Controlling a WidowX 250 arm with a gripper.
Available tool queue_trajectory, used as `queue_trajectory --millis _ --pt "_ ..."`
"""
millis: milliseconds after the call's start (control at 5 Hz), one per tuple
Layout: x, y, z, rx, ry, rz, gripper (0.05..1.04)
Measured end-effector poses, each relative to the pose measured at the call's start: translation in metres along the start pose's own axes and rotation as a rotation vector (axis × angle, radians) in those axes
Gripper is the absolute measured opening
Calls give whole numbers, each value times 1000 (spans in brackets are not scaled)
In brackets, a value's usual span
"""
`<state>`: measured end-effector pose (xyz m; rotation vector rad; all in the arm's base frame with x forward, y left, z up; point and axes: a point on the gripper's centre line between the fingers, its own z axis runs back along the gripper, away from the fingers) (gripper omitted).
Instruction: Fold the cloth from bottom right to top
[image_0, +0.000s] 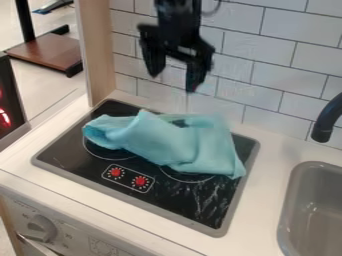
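Spread fingers, nothing pinched: your gripper hangs above the teal cloth!
The cloth lies rumpled across the back half of the black stovetop, its lower right corner at the right edge. Watch that corner, operator: pinch too shallow and it could slip free; grab too many layers (those wrinkles look tempting) and you might drag the whole bundle instead of folding it.

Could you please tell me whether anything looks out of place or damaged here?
The turquoise cloth lies rumpled across the toy cooktop, rather than neatly folded. Whitish streaks mark the cooktop's lower right; I cannot tell scratches from reflections.
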<state>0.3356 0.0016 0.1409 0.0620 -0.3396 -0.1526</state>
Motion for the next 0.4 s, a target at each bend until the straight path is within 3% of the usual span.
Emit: queue_trajectory --millis 200,400 --pt "-7 -1 22 -1 -28 2 998" --pt "-10 -3 27 -33 -28 -10 998"
